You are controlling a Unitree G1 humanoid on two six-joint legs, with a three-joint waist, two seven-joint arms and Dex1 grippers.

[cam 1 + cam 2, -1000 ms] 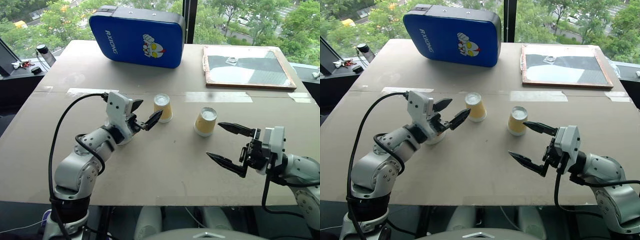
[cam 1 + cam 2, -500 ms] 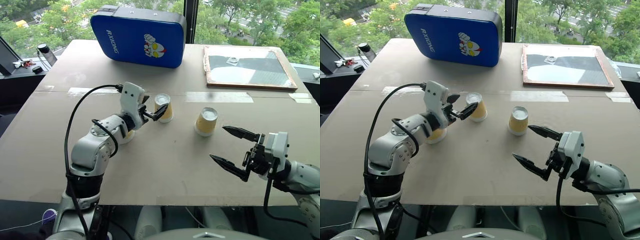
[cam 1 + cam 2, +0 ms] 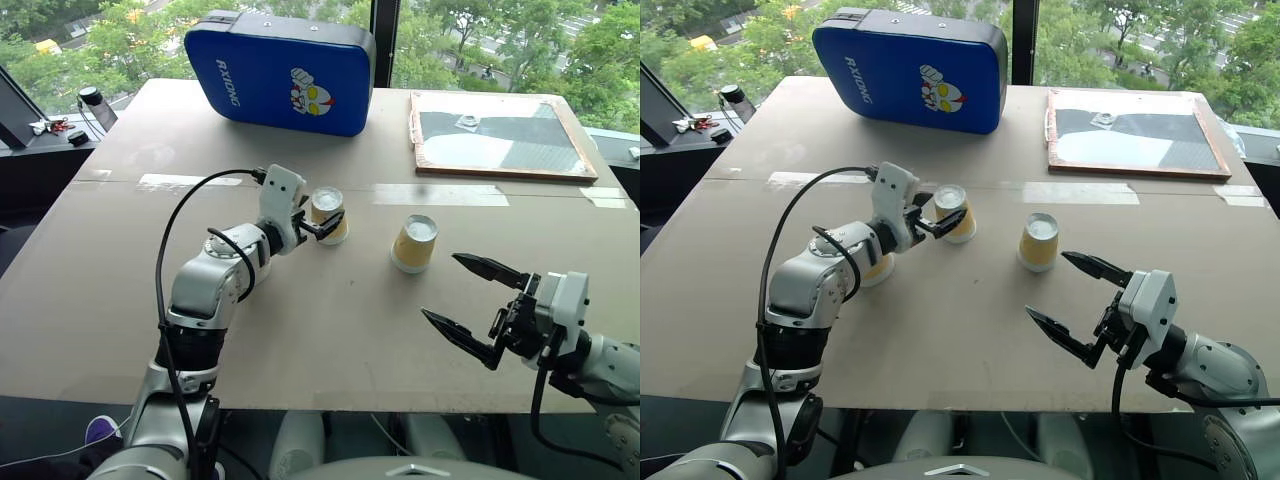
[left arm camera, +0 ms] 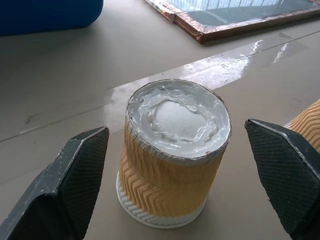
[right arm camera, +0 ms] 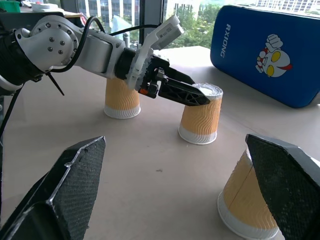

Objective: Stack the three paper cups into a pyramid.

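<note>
Now the left gripper [image 3: 323,221] brackets the middle cup [image 3: 328,214] — fingers apart.

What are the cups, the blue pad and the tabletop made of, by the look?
Cups: paper, likely; matte yellow-tan wavy-ribbed sides, white rim and upturned base.
Blue pad: probably vinyl or faux leather over padding; smooth sheen, rounded soft edges, printed logo.
Tabletop: looks like cardboard or fibreboard; flat matte tan sheets, a seam covered by glossy clear tape.
</note>
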